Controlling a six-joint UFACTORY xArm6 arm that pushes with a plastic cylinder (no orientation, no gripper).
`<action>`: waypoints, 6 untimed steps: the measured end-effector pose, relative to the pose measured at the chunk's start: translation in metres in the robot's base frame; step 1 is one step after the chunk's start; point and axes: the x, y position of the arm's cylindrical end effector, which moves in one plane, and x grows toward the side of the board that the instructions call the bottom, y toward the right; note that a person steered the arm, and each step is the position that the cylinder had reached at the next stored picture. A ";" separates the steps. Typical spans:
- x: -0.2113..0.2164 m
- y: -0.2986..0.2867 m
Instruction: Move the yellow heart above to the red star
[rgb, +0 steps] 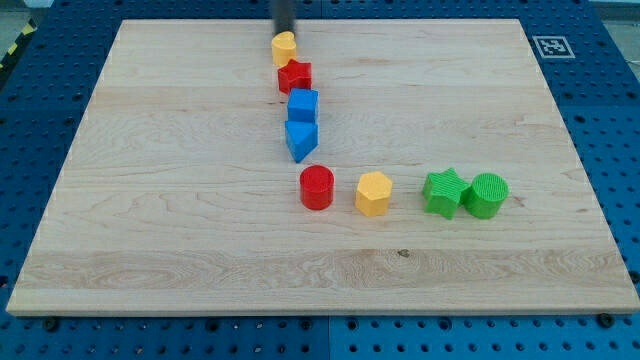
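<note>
The yellow heart (284, 46) lies near the view's top centre, touching the upper left of the red star (295, 76). My tip (285, 31) is at the rod's lower end, right at the heart's top edge, seemingly touching it. The rod enters from the view's top.
Below the red star run a blue cube (303, 105) and a blue triangle block (300, 139), then a red cylinder (317, 187). To its right stand a yellow hexagon (374, 193), a green star (443, 192) and a green cylinder (487, 195). The wooden board (150, 230) sits on a blue pegboard.
</note>
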 end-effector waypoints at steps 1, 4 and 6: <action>0.025 -0.031; 0.029 0.009; 0.029 0.025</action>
